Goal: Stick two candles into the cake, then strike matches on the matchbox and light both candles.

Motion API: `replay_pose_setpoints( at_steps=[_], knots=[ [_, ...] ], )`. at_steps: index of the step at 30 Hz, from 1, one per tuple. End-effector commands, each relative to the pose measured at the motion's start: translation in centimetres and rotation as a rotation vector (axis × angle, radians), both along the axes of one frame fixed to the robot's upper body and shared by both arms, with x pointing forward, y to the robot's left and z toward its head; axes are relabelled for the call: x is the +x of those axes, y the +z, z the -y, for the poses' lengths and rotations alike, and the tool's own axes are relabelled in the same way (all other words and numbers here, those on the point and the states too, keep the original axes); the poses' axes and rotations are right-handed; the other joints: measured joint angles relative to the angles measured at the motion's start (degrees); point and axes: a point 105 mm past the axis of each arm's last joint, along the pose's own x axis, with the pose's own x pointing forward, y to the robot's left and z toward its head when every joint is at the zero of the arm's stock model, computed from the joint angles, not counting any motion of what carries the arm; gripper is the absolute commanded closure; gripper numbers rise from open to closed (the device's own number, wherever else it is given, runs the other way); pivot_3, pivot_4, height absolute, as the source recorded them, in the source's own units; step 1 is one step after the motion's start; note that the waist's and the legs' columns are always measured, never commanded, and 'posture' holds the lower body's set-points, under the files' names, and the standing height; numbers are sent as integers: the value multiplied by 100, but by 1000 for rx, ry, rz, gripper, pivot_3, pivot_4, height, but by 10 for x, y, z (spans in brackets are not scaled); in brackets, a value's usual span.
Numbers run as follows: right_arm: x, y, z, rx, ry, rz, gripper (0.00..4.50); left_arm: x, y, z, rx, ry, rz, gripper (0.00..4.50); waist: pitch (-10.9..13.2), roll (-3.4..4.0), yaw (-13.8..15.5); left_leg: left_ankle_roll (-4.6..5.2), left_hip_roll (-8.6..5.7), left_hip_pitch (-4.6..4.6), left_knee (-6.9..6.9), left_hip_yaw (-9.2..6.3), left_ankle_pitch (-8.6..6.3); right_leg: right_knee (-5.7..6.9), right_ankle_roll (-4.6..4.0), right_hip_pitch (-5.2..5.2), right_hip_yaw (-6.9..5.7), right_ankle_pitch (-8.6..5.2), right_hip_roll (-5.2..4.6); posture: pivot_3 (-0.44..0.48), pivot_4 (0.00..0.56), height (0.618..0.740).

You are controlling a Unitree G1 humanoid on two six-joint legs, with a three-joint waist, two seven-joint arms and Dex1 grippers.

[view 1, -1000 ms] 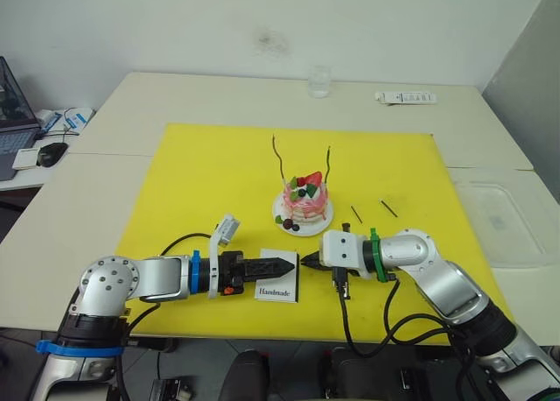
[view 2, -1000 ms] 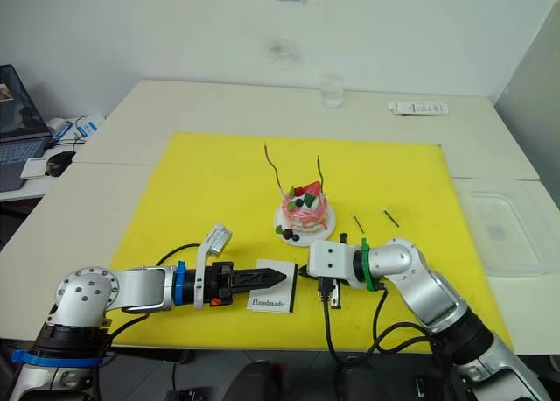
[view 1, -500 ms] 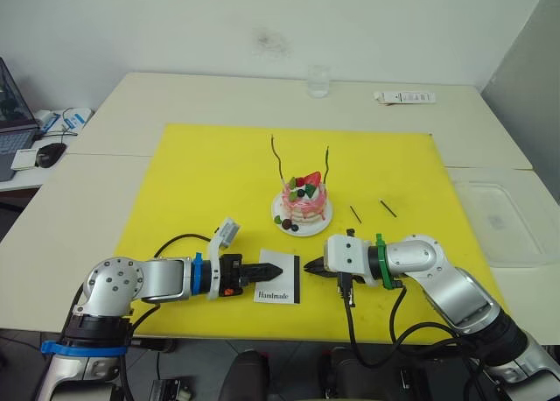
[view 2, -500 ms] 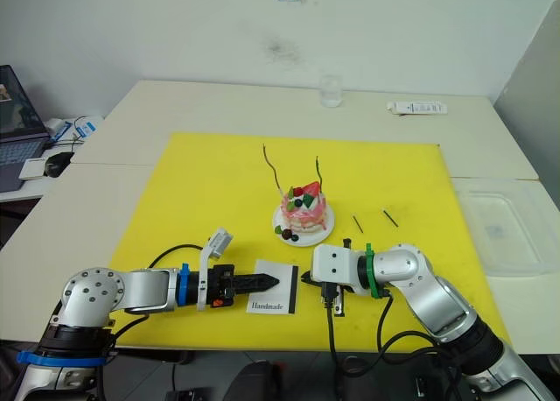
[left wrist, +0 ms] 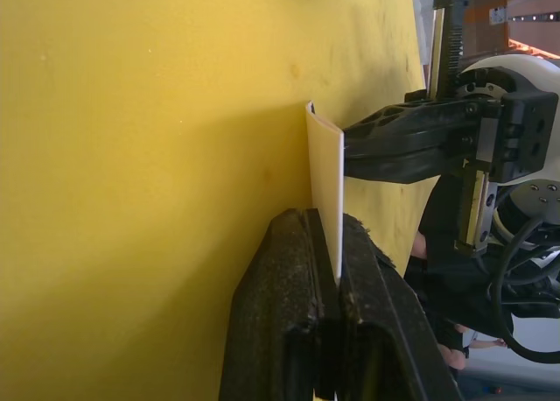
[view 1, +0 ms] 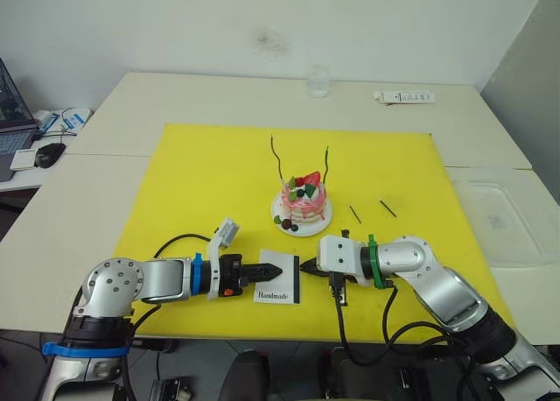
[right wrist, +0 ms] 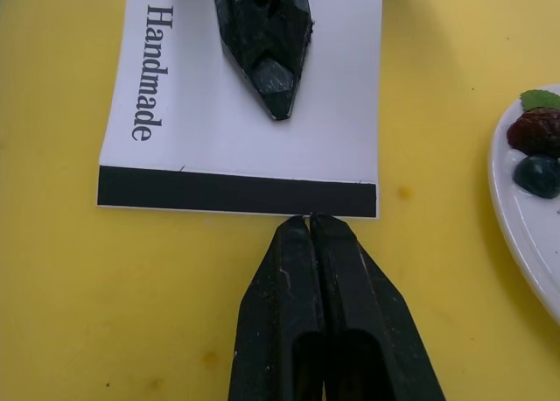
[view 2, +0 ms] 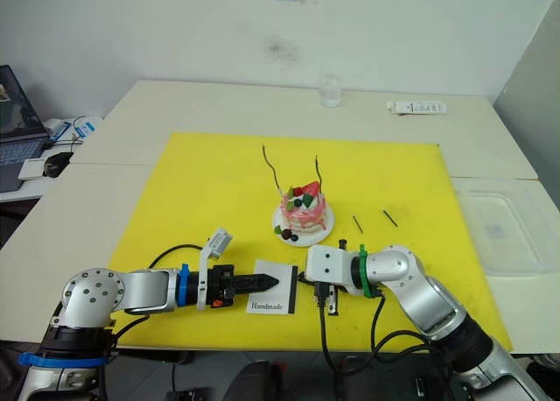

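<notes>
My right tool [right wrist: 311, 219], closed and empty, noses the matchbox's [right wrist: 236, 112] dark strip; left tool [view 1: 278, 267] pins it (matches [view 1: 372, 210] lie beyond my right).

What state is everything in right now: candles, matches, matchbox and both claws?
Candles: both standing in the cake, unlit.
Matches: both lying on the yellow mat, not picked up.
Matchbox: on the mat, clamped at one edge by the left claw.
Left claw: shut on the matchbox.
Right claw: shut, empty, tips at the matchbox's dark strip.
</notes>
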Motion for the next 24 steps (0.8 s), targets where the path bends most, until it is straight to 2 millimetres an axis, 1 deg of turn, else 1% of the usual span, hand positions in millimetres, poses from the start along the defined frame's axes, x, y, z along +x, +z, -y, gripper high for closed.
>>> replay_pose_setpoints(
  at_steps=[1,5,7,11,17,24],
  knots=[
    [2,4,-1,-3,6,29,4500,1,-9,-8,50,36,-19,3214,0,0,0,0,0,0,0,0,0,0,0,0,0,0,0,0,150,740],
    [2,3,-1,-8,11,27,4500,3,-9,-10,50,50,-17,2039,0,0,0,0,0,0,0,0,0,0,0,1,0,0,0,0,150,740],
    [2,4,-2,-7,11,28,4500,3,-7,-10,37,50,-15,1556,0,0,0,0,0,1,0,0,0,0,-1,1,0,1,0,0,150,740],
    [2,4,-4,-3,19,29,4500,3,-7,-10,31,50,-17,1556,0,0,-1,0,1,2,0,-3,0,0,-6,1,-2,5,0,0,150,740],
    [-3,8,-13,26,51,28,4500,3,-8,-10,33,51,-24,1556,0,0,-8,0,3,2,-1,-2,0,0,-6,-1,-2,6,2,0,150,740],
    [-6,11,-16,40,71,28,4500,2,-9,-10,38,52,-24,1556,0,0,-9,0,4,2,-4,-2,0,0,-6,-2,0,5,2,0,150,740]
  ],
)
